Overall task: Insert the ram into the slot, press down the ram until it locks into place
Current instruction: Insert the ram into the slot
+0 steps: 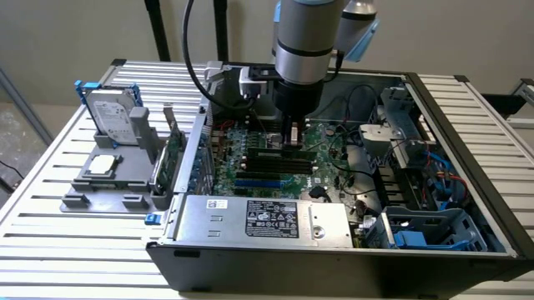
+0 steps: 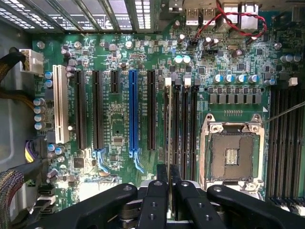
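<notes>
And the fingers [image 2: 161,183] are clamped on the ram [image 2: 167,129], top edge. Its long axis runs straight out from them, lined up along the slot [image 2: 167,82] directly beneath.

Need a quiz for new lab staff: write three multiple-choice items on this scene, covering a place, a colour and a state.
1. Where is the hard drive? A in the grey fixture; B inside the case; C on the floor.
2. What colour is the long socket flanked by black ones? A red; B blue; C yellow.
3. The gripper is: A wide open; B shut on the ram; C holding a cable.
Answers: A, it stands in that fixture; B, plainly blue; B, its fingers pinch the ram's edge.
</notes>
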Controlling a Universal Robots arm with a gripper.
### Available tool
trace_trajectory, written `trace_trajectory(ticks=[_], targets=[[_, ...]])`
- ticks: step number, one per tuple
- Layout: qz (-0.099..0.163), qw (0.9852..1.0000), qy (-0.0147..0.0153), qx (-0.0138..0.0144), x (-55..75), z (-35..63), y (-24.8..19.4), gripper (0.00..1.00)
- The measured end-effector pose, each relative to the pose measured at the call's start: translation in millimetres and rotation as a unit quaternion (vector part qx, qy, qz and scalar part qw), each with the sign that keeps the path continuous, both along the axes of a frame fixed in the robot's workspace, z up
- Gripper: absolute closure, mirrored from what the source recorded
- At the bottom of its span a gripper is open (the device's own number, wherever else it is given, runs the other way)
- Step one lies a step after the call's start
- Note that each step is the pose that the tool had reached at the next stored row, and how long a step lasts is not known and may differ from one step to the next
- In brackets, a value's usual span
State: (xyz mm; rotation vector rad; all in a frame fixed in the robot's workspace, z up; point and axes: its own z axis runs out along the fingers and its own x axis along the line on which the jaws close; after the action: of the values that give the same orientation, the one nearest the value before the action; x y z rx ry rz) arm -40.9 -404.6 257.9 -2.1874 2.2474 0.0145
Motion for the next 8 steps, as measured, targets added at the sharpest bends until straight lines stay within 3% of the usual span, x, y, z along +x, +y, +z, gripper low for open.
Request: trace_trajectory(ticks=[8], targets=[[0.003, 1.0000, 0.0001, -0.0001, 0.0, -7.0, 0.0, 0.87]])
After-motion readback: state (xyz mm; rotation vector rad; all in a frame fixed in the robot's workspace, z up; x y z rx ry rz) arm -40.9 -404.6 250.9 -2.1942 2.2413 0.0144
